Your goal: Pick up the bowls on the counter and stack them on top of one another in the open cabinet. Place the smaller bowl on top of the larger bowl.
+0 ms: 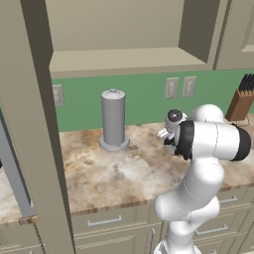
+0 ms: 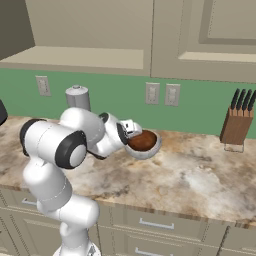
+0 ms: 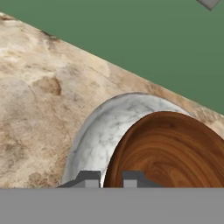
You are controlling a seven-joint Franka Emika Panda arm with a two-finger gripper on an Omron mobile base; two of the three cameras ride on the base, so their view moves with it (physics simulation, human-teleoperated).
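Dark fingers (image 3: 111, 178) are clenching the near rim of the glossy reddish-brown wooden bowl (image 3: 175, 153), nested in the pale marbled bowl (image 3: 103, 131) on the mottled stone tabletop (image 3: 39, 96) — both awaiting the hollow beige cabinet (image 1: 124, 59).

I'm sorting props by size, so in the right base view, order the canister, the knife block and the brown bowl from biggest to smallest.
1. Knife block, counting its handles.
2. Canister, partly hidden behind the arm, so its rank against the block is unsure.
3. Brown bowl, smallest.

kitchen | stone counter (image 1: 99, 173) | wall cabinets (image 2: 200, 35) | knife block (image 2: 236, 126)
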